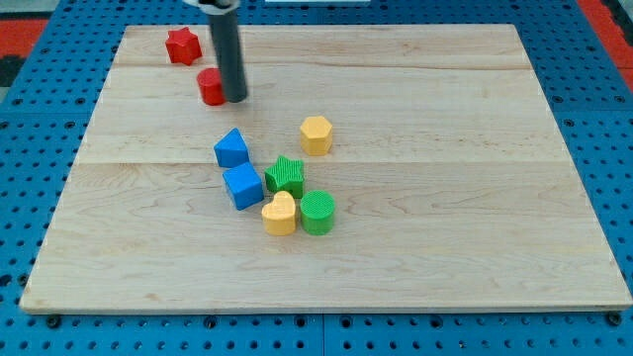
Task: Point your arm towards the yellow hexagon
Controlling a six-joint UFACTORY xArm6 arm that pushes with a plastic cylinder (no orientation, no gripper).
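The yellow hexagon (316, 134) sits near the board's middle. My tip (234, 99) rests at the upper left, touching the right side of a red cylinder (210, 87), well to the left of and above the yellow hexagon. A red star (182, 45) lies further up and left. Below the hexagon is a cluster: a blue triangular block (230, 148), a blue cube (242, 185), a green star (285, 176), a yellow heart-like block (280, 214) and a green cylinder (318, 213).
The wooden board (475, 148) lies on a blue pegboard surface (40, 148). A red area shows at the view's top corners.
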